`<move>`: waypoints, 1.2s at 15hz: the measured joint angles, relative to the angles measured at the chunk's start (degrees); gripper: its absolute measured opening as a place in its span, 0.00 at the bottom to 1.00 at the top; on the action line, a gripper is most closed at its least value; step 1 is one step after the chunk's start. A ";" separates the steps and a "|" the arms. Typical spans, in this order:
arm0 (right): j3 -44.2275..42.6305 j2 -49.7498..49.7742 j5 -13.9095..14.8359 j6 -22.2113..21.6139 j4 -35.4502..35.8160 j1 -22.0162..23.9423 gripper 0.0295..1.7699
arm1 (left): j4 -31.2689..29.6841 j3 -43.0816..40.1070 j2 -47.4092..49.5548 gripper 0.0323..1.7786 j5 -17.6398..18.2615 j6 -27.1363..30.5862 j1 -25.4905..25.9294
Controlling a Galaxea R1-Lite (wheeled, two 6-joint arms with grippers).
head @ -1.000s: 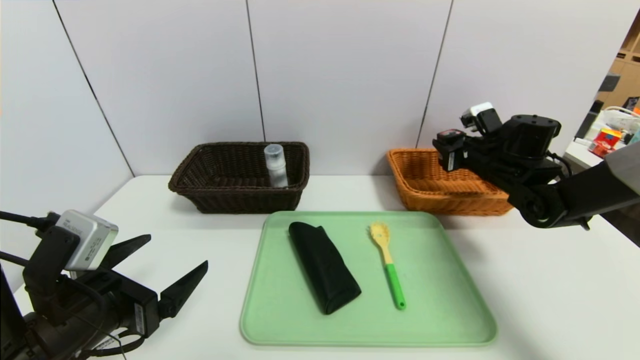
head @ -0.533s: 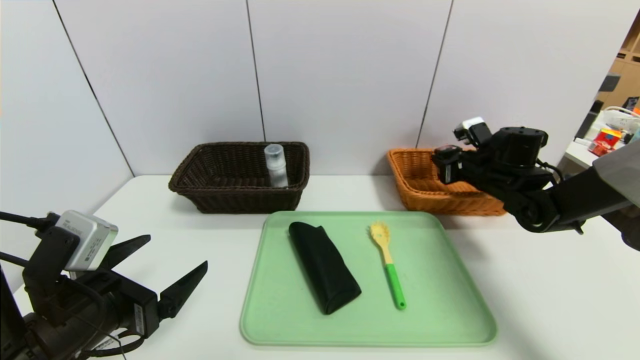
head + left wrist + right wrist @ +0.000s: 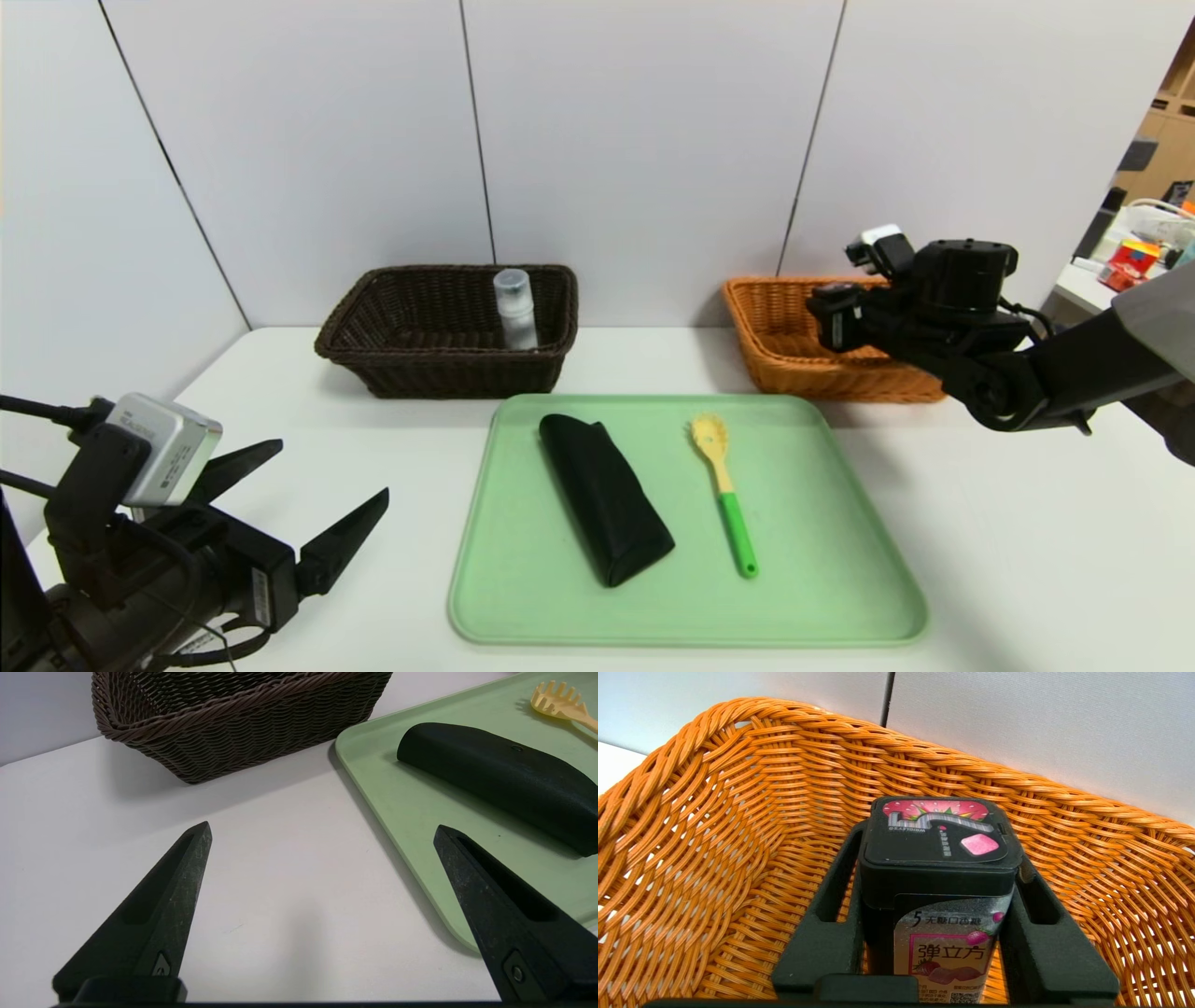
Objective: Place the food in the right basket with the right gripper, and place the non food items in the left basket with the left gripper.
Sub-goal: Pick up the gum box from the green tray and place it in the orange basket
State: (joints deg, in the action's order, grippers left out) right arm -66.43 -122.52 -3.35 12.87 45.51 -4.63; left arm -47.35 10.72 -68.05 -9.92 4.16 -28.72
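Note:
The food, a small black carton [image 3: 934, 830] with a pink-red label, stands upright inside the orange-tan right basket [image 3: 714, 835]. My right gripper [image 3: 941, 844] is opening around it, a finger at each side of its cap. From the head, that gripper [image 3: 840, 322] hangs low in the right basket [image 3: 775, 364]. A white bottle [image 3: 515, 313] stands in the dark brown left basket [image 3: 373, 359]. The long black case [image 3: 605, 509] and the yellow spoon [image 3: 724, 485] with its green handle lie on the tray. My left gripper [image 3: 332, 470] is open and empty at the near left.
The green tray [image 3: 840, 579] takes up the middle of the white table, in front of both baskets. In the left wrist view the open left gripper [image 3: 322, 828] hovers over bare table beside the tray edge [image 3: 373, 807]. Grey wall panels stand behind the baskets.
My right gripper has come down with the carton, from above the orange basket's rim to inside it. The left arm has not moved.

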 joint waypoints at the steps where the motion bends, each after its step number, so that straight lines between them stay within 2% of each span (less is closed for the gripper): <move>1: -0.11 0.07 0.20 0.00 -0.11 0.00 0.54 | 0.00 0.00 0.00 0.95 0.00 -0.02 0.00; 7: 0.67 0.71 0.77 0.00 -0.06 -0.11 0.77 | 0.00 0.00 -0.04 0.95 -0.05 0.05 -0.09; 12: 7.74 7.22 0.20 0.13 0.09 -1.43 0.86 | -0.06 0.00 -0.02 0.95 -0.07 0.05 -0.11; 18: 13.64 21.22 -0.66 0.77 -2.60 -3.63 0.92 | -0.17 -0.17 0.00 0.95 -0.10 0.11 -0.11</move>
State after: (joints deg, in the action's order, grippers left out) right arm -52.79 -101.29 -4.01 13.64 42.91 -8.27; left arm -47.52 10.54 -68.05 -10.02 4.27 -28.83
